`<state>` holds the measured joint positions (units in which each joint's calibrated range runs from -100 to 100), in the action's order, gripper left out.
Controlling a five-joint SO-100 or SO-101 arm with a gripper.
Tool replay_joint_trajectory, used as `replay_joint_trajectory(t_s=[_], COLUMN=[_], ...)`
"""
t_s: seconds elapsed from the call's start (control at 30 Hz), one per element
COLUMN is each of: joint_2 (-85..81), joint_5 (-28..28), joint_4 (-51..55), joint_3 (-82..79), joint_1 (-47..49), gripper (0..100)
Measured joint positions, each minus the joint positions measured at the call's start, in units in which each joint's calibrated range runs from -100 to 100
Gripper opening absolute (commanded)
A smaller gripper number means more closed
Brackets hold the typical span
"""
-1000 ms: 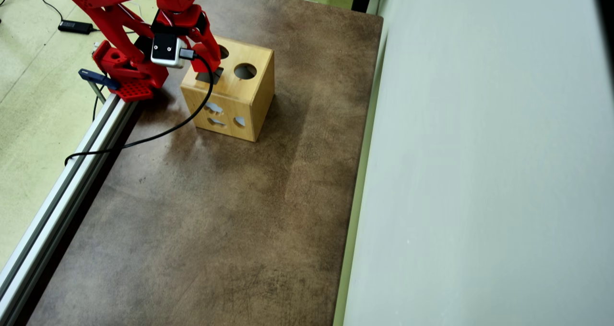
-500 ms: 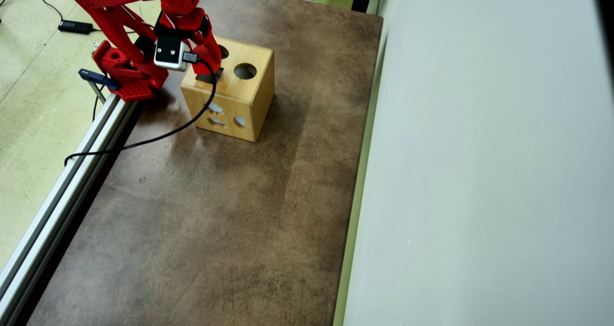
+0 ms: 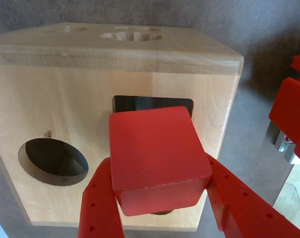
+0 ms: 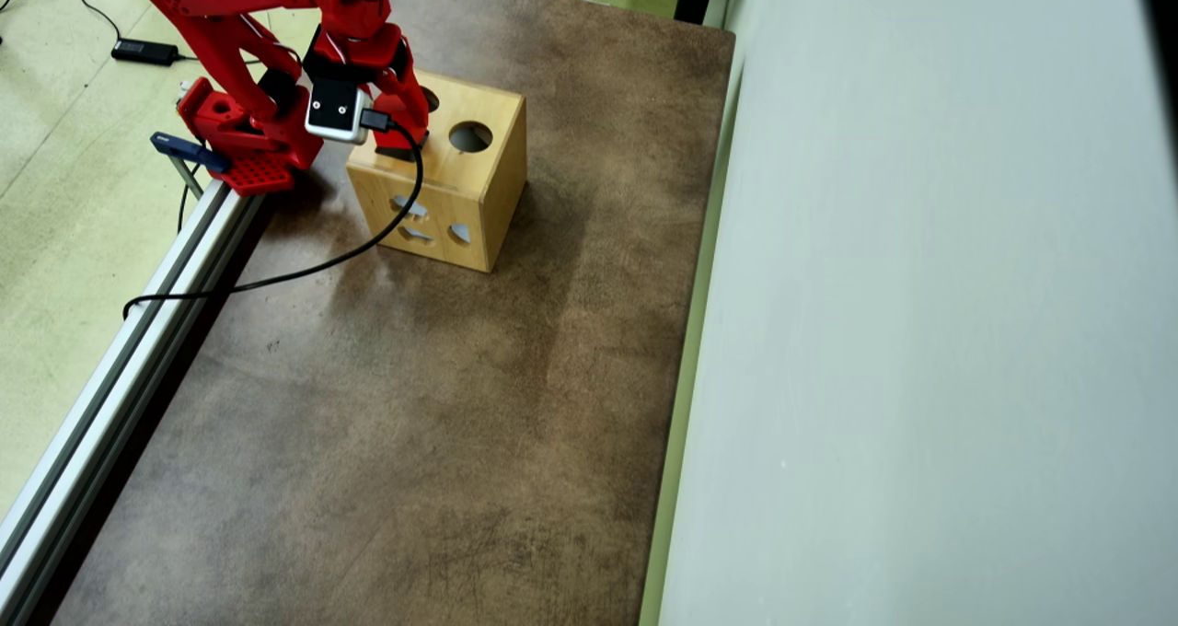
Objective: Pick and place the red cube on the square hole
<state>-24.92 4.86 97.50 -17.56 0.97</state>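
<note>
The red cube (image 3: pixel 157 158) sits clamped in the claw (image 3: pixel 160 213). The claw has lowered toward the square hole (image 3: pixel 152 103), now just ahead; release looks near.

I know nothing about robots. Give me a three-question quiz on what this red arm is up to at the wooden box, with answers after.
1. True or false: the hand is empty.
2. In the wrist view, which opening shows just behind the red cube? A) the round hole B) the square hole C) a heart-shaped hole
3. Fill in: in the overhead view, the wooden box stands on a brown ____.

Key
1. False: its two fingers grip the red cube from both sides.
2. B. The square hole's dark top edge peeks out above the cube, which covers the rest.
3. Table.
</note>
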Motion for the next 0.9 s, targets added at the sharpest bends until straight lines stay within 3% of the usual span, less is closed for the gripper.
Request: replay_joint_trajectory(t_s=[0.9], joint_2=[0.08], joint_5=[-3.66], joint_4=[-0.08], joint_3=[-1.72], joint_1=[0.00], gripper=[2])
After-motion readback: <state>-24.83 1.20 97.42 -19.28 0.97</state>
